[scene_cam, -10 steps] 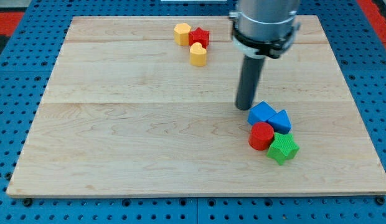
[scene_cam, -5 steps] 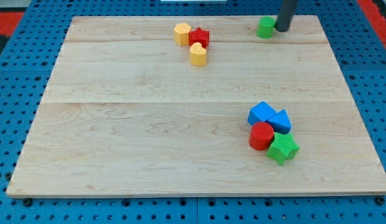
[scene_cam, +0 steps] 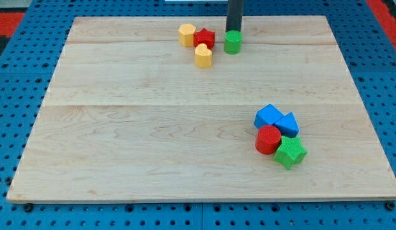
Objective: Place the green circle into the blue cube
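The green circle is a small green cylinder near the view's top centre, just right of the red star. My tip touches its top edge, right behind it. The blue cube sits at the lower right, far below the green circle, in a cluster with a second blue block, a red cylinder and a green star.
A yellow hexagon and a yellow heart sit beside the red star at the top. The wooden board lies on a blue pegboard surround.
The green circle has slid left and slightly down from the top right to beside the red star. My tip moved left with it and now stands behind it.
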